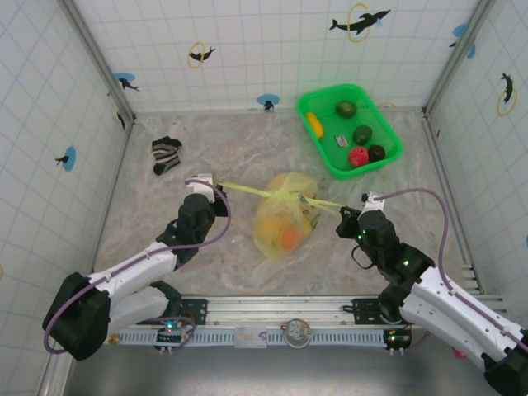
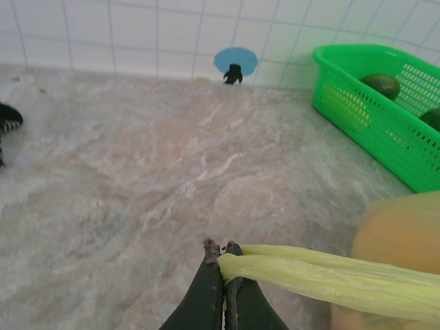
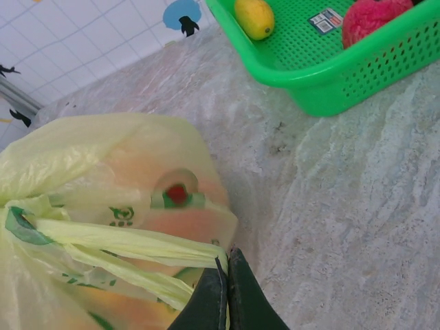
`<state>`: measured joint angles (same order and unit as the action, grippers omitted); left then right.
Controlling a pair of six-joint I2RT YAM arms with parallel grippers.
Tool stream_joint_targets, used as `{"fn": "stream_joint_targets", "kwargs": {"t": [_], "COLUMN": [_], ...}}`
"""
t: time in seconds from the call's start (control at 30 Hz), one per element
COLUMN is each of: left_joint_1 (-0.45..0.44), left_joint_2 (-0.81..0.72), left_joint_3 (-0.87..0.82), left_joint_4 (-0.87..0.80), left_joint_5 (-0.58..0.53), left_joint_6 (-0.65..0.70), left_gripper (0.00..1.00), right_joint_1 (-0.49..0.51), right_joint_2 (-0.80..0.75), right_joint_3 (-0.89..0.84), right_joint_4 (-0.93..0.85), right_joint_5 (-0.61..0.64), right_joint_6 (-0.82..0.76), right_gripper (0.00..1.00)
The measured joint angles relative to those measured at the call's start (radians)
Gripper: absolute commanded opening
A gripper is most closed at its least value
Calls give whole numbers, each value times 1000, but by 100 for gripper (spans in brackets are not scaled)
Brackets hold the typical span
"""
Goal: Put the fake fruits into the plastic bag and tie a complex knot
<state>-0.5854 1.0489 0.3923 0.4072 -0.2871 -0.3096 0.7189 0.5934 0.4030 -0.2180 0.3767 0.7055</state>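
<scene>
The pale-yellow plastic bag (image 1: 285,216) lies mid-table with orange fruit showing through its film (image 3: 124,179). Its two handles are stretched sideways from a knot (image 1: 279,194) at the bag's top. My left gripper (image 1: 200,186) is shut on the left handle (image 2: 330,275), pinched between the fingertips (image 2: 210,251). The right handle (image 3: 130,242) is clamped in my shut right gripper (image 1: 346,212). Several fake fruits stay in the green basket: a yellow one (image 1: 314,124), a green one (image 1: 346,109), another dark green (image 1: 362,134), a red one (image 1: 358,156) and a dark brown one (image 1: 376,153).
The bright green basket (image 1: 327,150) stands at the back right by the tiled wall. A striped black-and-white sock (image 1: 166,153) lies at the back left. Tiled walls close in three sides, and a metal rail (image 1: 330,307) runs along the near edge.
</scene>
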Motion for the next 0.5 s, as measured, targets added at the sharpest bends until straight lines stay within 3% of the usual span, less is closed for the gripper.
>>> {"fn": "stream_joint_targets", "kwargs": {"t": [0.5], "left_joint_1": [19], "left_joint_2": [-36], "left_joint_3": [-8], "left_joint_4": [-11], "left_joint_5": [78], "left_joint_6": [-50], "left_gripper": [0], "right_joint_1": [-108], "right_joint_2": [-27], "right_joint_3": [-43], "right_joint_4": [59], "right_joint_5": [-89], "right_joint_6": [-37], "right_gripper": [0]}}
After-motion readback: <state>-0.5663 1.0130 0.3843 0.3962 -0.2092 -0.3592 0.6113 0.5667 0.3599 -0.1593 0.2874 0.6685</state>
